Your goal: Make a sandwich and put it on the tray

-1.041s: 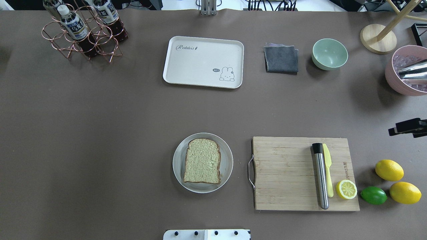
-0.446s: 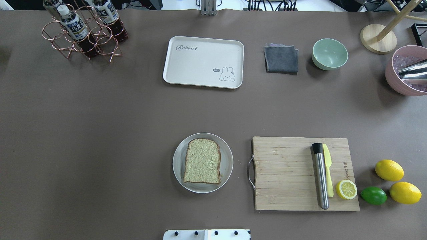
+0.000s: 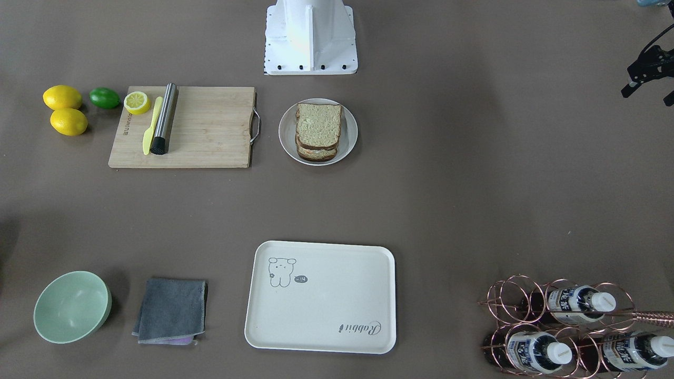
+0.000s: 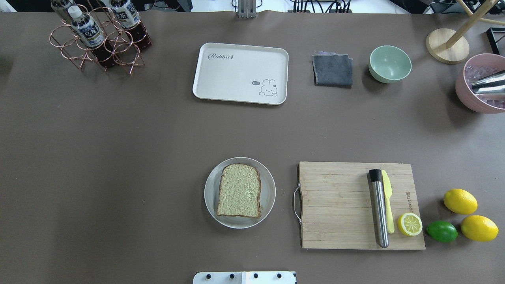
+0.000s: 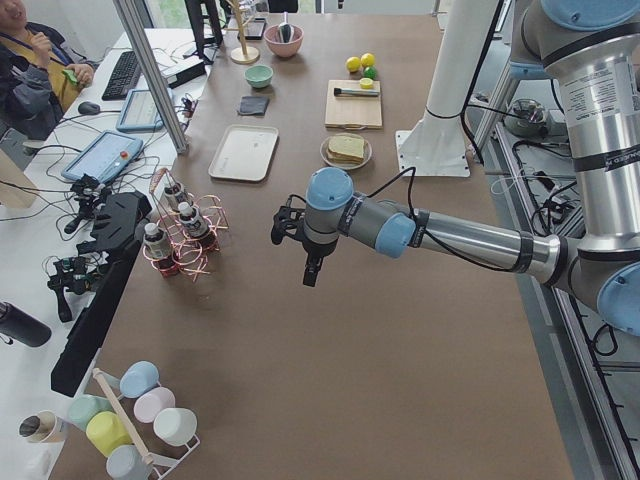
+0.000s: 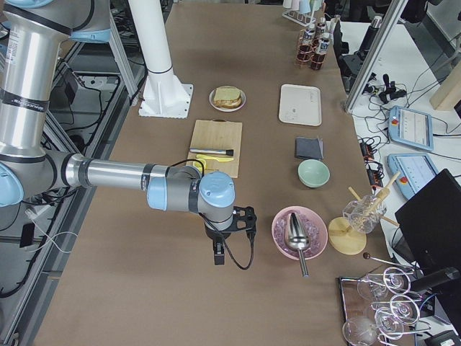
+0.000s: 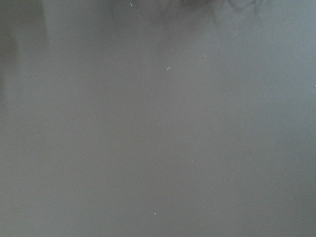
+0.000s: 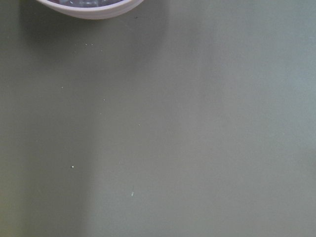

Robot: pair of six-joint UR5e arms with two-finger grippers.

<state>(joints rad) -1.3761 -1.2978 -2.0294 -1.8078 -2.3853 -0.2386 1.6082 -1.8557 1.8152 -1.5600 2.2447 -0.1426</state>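
tan bread sandwich (image 4: 239, 190) sitting stacked on round plate (image 4: 269, 185); tray (image 4: 236, 75) lying straight beyond, far side. left gripper (image 5: 300, 245), right gripper (image 6: 225, 234) hanging well out either side, neither clearly nearer; both open, neither gripping anything.

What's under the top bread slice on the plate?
From the front, a second crusted slice shows beneath the top slice, stacked on the round plate. Any filling between them is covered.
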